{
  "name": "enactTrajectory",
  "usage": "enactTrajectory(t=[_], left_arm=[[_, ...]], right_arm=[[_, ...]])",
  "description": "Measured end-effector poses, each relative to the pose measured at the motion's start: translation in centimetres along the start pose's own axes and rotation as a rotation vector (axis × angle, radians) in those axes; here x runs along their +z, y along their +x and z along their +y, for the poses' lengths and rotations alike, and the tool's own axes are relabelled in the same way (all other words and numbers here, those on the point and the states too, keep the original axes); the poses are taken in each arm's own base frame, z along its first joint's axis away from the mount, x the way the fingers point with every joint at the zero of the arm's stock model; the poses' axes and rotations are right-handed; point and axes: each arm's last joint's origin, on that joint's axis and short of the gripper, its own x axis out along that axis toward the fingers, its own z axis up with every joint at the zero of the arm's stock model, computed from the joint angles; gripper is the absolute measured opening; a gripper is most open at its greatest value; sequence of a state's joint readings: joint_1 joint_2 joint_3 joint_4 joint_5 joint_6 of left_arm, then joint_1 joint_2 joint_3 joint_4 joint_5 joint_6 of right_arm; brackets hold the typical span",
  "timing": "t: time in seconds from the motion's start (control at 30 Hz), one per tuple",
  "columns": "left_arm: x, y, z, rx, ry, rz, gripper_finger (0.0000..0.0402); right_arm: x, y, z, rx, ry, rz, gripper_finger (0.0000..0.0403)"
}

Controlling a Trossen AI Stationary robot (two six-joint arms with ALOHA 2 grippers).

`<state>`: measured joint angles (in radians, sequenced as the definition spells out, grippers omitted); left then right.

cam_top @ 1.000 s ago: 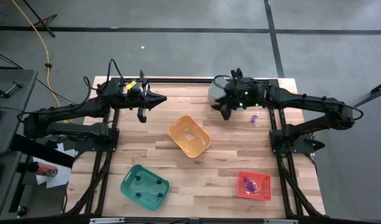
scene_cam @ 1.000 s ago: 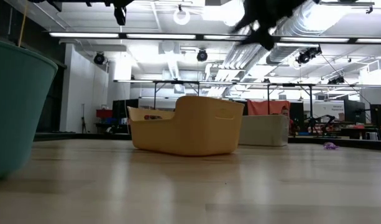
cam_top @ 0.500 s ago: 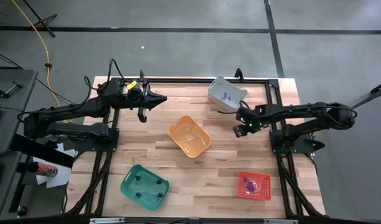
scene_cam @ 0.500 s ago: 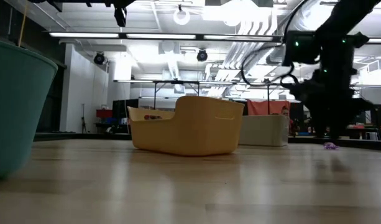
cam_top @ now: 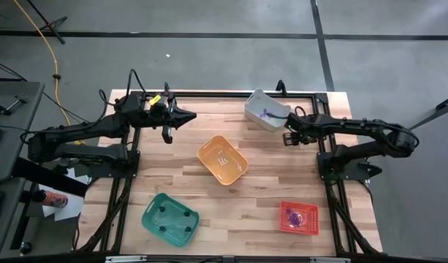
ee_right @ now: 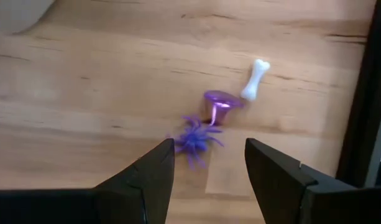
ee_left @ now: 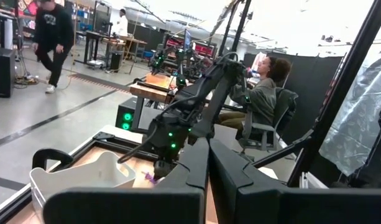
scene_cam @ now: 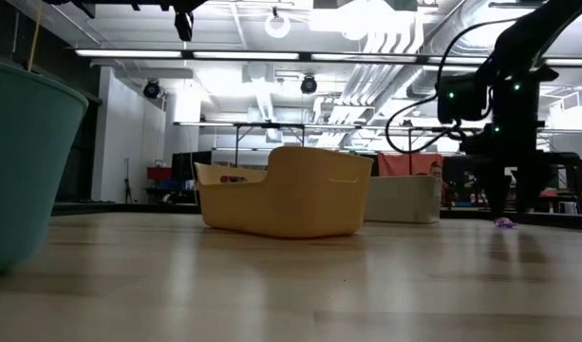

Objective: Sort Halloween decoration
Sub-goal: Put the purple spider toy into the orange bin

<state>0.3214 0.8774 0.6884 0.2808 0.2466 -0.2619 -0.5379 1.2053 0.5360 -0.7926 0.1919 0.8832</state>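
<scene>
A purple spider (ee_right: 193,142), a purple cup-shaped trinket (ee_right: 220,104) and a small white bone (ee_right: 253,79) lie on the wood near the table's right edge. My right gripper (ee_right: 209,165) is open just above the table. Its fingers stand on either side of the spider's near end and touch nothing. It also shows in the high view (cam_top: 287,137) and in the low view (scene_cam: 502,204), over a purple trinket (scene_cam: 504,222). My left gripper (cam_top: 191,115) is shut and empty, high over the far left of the table.
A whitish bin (cam_top: 266,111) with a purple trinket inside stands at the far edge, next to my right gripper. An orange bin (cam_top: 222,159) holds whitish trinkets at mid-table. A green bin (cam_top: 169,216) stands near left, a red bin (cam_top: 297,218) near right. People show beyond the table.
My right gripper has left the whitish bin, gone toward the table's right edge and come down over the purple trinkets on the wood. The whitish bin, covered by the arm a second ago, shows in full now.
</scene>
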Motion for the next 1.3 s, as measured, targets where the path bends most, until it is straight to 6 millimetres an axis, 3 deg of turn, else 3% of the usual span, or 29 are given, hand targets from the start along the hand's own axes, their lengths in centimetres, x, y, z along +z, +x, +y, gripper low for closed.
enactTrajectory(t=[0.27, 0.63, 0.8, 0.97, 1.3], left_arm=[[-0.17, -0.01, 0.04, 0.004, -0.005, 0.017, 0.0000], [-0.29, -0.02, 0.07, 0.008, -0.007, 0.030, 0.0000], [-0.29, -0.02, 0.07, 0.007, -0.013, 0.029, 0.0000], [-0.28, -0.02, 0.07, 0.007, -0.017, 0.029, 0.0000], [-0.28, -0.02, 0.06, 0.005, -0.024, 0.029, 0.0000]], right_arm=[[0.18, 0.71, -0.37, 0.022, 0.010, -0.002, 0.0180], [0.16, 0.70, -0.30, 0.040, 0.010, 0.013, 0.0069], [0.16, 0.70, -0.31, 0.039, 0.015, 0.013, 0.0047], [0.14, 0.71, -0.34, 0.032, 0.034, 0.012, 0.0062], [0.11, 0.70, -0.49, 0.006, 0.041, 0.001, 0.0147]])
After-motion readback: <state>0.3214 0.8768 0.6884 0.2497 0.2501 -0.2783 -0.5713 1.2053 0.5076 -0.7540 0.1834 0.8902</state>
